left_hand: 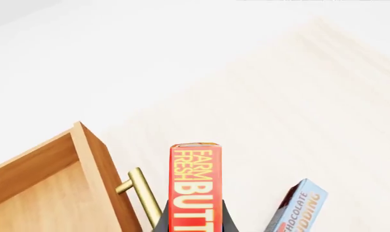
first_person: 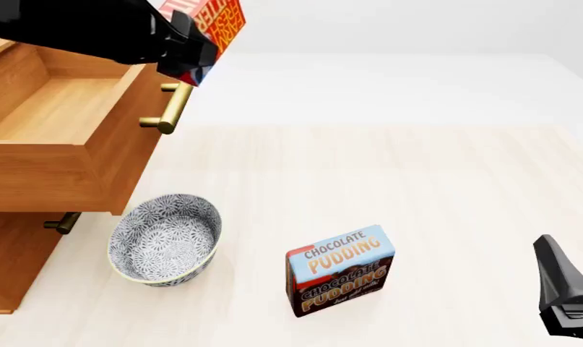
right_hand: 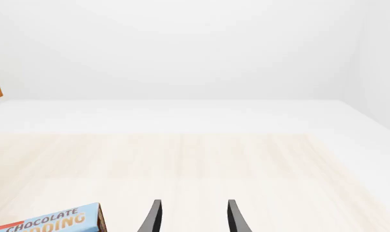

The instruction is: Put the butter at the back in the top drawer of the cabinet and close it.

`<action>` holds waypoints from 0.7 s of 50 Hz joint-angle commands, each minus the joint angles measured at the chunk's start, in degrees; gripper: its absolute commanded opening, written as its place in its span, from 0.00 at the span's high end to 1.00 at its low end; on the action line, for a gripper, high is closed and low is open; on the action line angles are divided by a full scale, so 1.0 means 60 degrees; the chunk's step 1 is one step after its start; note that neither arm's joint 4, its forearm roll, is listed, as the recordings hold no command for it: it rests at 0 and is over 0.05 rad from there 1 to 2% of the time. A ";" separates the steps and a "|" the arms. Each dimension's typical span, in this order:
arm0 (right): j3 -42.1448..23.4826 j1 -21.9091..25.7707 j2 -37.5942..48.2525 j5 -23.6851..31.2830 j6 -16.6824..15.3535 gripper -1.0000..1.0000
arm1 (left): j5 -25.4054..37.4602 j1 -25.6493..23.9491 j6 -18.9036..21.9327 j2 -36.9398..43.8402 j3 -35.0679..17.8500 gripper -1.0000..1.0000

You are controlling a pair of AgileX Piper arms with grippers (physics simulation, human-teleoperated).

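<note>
**Butter held aloft beside the open top drawer**

Nearest the front camera, the black right gripper (first_person: 566, 296) sits low at the table's near right corner. Its own wrist view shows the two dark fingers (right_hand: 153, 217) spread apart with nothing between them, pointing out over the pale wooden table (first_person: 446, 188).

Just ahead and to the left stands the blue-and-brown "Chocolate Pudding" box (first_person: 339, 270), upright on the table, well apart from the right gripper. Left of it rests a round ceramic bowl with a grey-and-white floral pattern (first_person: 166, 238), near the foot of the light-brown wooden three-drawer cabinet (first_person: 7, 267) at the left edge.

The top drawer (first_person: 55, 137) of that cabinet is pulled far out, its bare wooden floor visible and its horizontal brass bar handle (first_person: 170, 108) facing right. A lower brass handle (first_person: 58, 223) shows beneath it.

The black left arm reaches in from the upper left, above the drawer. The left gripper (left_hand: 195, 222) is clamped on the small red rectangular butter box with yellow-orange lettering (left_hand: 195, 191), a dark finger on either side of it. In the front view the butter (first_person: 214, 25) is lifted clear of the table, tilted, up beside the drawer's front panel and just above its handle, outside the drawer. The left wrist view shows the drawer's front edge and handle close beside the box, with the pudding box on the table beyond.
</note>
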 commanded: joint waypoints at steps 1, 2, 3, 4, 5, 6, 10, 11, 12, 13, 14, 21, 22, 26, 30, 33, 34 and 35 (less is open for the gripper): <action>0.0000 0.0000 0.0000 0.0000 0.0000 0.00 | 0.0028 0.0159 0.0159 -0.0257 -0.0080 1.00; 0.0000 0.0000 0.0000 0.0000 0.0000 0.00 | 0.0028 0.0159 0.0159 -0.0257 -0.0080 1.00; 0.0000 0.0000 0.0000 0.0000 0.0000 0.00 | 0.0028 0.0159 0.0159 -0.0257 -0.0080 1.00; 0.0000 0.0000 0.0000 0.0000 0.0000 0.00 | 0.0028 0.0159 0.0159 -0.0257 -0.0080 1.00; 0.0000 0.0000 0.0000 0.0000 0.0000 0.00 | 0.0266 0.0826 0.0261 -0.0838 0.0259 1.00; 0.0000 0.0000 0.0000 0.0000 0.0000 0.00 | 0.0265 0.0827 0.0262 -0.0844 0.0267 1.00; 0.0000 0.0000 0.0000 0.0000 0.0000 0.00 | 0.0373 0.1068 0.0323 -0.1062 0.0347 1.00; 0.0000 0.0000 0.0000 0.0000 0.0000 0.00 | 0.0394 0.1113 0.0327 -0.1088 0.0357 1.00; 0.0000 0.0000 0.0000 0.0000 0.0000 0.00 | 0.0420 0.1179 0.0340 -0.1149 0.0369 1.00; 0.0000 0.0000 0.0000 0.0000 0.0000 0.00 | 0.0469 0.1239 0.0348 -0.1210 0.0387 1.00; 0.0000 0.0000 0.0000 0.0000 0.0000 0.00 | 0.0488 0.1291 0.0361 -0.1250 0.0397 1.00; 0.0000 0.0000 0.0000 0.0000 0.0000 0.00 | 0.0644 0.1630 0.0466 -0.1514 0.0441 1.00; 0.0000 0.0000 0.0000 0.0000 0.0000 0.00 | 0.0681 0.1700 0.0482 -0.1569 0.0444 1.00; 0.0000 0.0000 0.0000 0.0000 0.0000 0.00 | 0.0784 0.1859 0.0519 -0.1705 0.0427 1.00; 0.0000 0.0000 0.0000 0.0000 0.0000 0.00 | 0.0926 0.2065 0.0568 -0.1895 0.0465 1.00; 0.0000 0.0000 0.0000 0.0000 0.0000 0.00 | 0.0968 0.2266 0.0637 -0.1995 0.0538 1.00; 0.0000 0.0000 0.0000 0.0000 0.0000 0.00 | 0.0974 0.2311 0.0646 -0.2016 0.0553 1.00; 0.0000 0.0000 0.0000 0.0000 0.0000 0.00 | 0.0985 0.2371 0.0662 -0.2044 0.0568 1.00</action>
